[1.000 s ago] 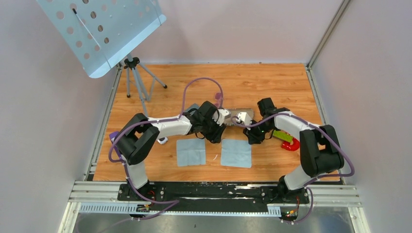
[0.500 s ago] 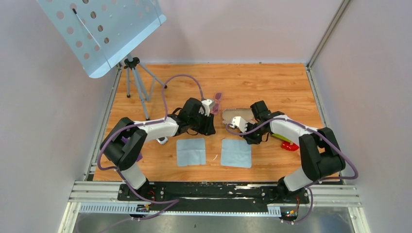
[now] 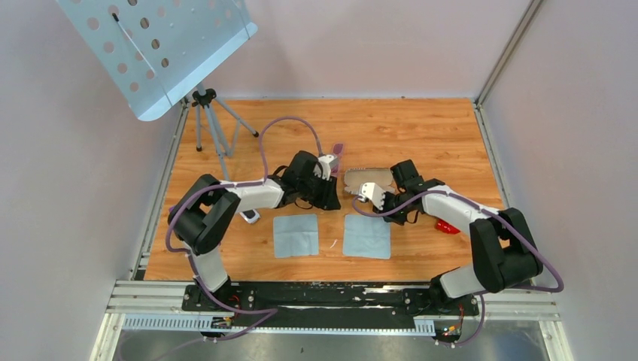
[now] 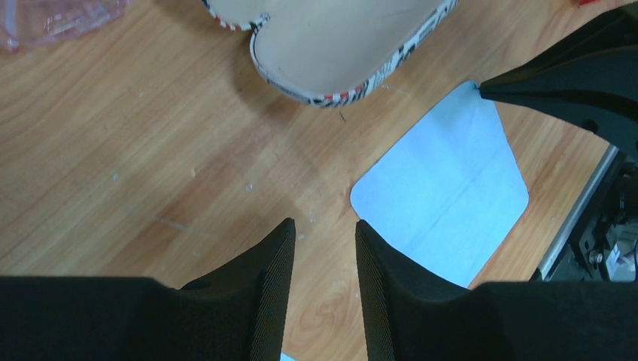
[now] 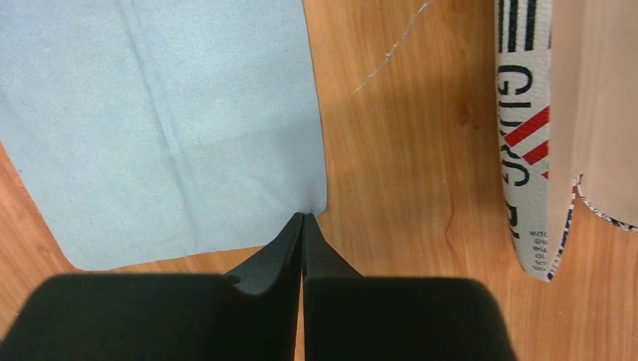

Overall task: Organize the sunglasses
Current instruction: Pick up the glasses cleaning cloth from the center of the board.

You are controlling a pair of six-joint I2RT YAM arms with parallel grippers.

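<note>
Two blue cloths are laid side by side on the wooden table (image 3: 421, 128): the left cloth (image 3: 296, 235) and the right cloth (image 3: 366, 237). The right gripper (image 5: 303, 218) is seen with its jaws pressed together, tips at the right cloth's edge; whether fabric is pinched cannot be told. The left gripper (image 4: 323, 226) is held narrowly parted over bare wood, nothing between its fingers. The sunglasses (image 3: 337, 153) are found on the table at 10 o'clock of the open flag-patterned case (image 3: 370, 178), near it, and at 12 o'clock of the left gripper.

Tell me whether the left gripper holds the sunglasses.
No: the left gripper shows only table between its jaws, and the sunglasses lie apart on it.
</note>
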